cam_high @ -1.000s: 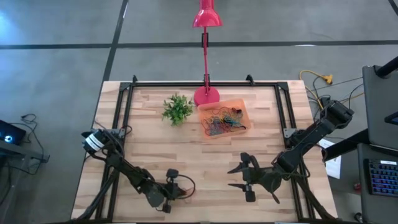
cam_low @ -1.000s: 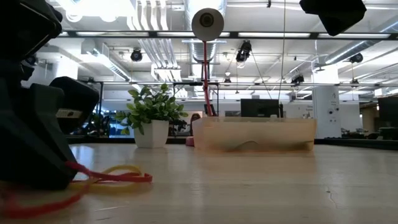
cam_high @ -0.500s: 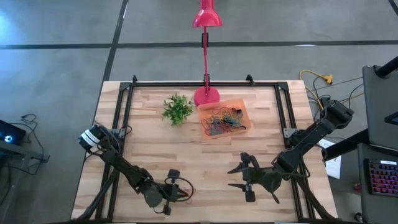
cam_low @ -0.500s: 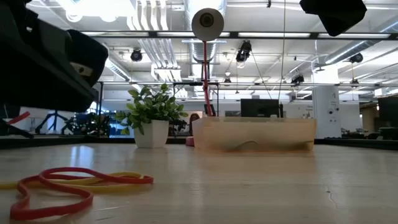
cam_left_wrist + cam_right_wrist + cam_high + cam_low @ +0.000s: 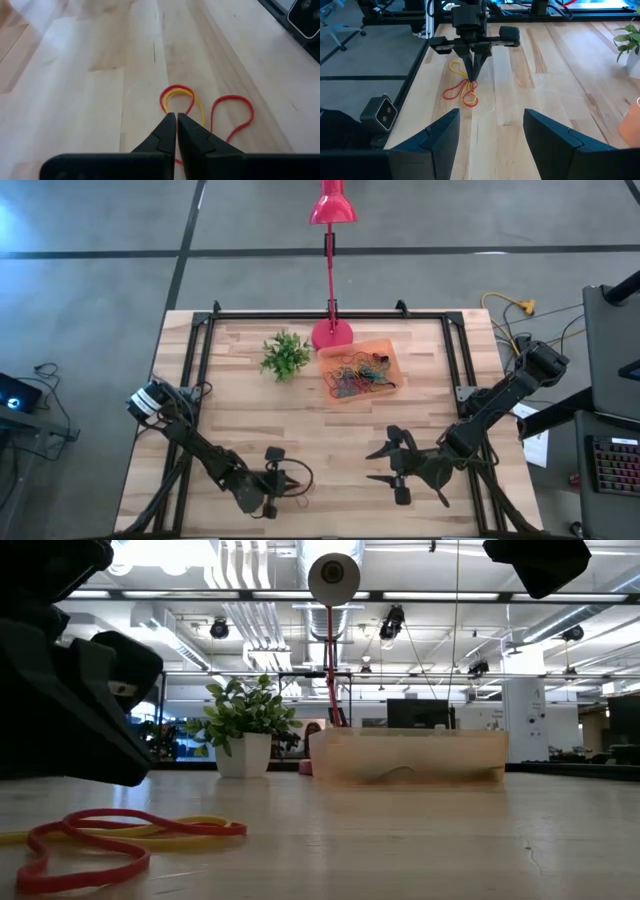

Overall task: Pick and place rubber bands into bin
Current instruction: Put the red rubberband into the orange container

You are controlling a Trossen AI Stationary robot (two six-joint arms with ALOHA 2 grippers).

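We see bin (image 5: 361,372) mostly filled; 2 rubber bands (image 5: 200,107) left on table; left gripper (image 5: 176,120) closed, gripping nothing; right gripper (image 5: 490,131) open.

2 grippers (image 5: 285,485) (image 5: 378,463), 1 bin (image 5: 388,356), 1 plant (image 5: 285,355), 1 lamp (image 5: 332,210), approx. 2 loose bands (image 5: 200,107).

Even, bright light falls on the desk (image 5: 300,420) from above, with only soft, short shadows. In the low view ceiling lamps (image 5: 150,552) glare white, and the near dark arm (image 5: 60,690) and the red band (image 5: 80,850) are out of focus.
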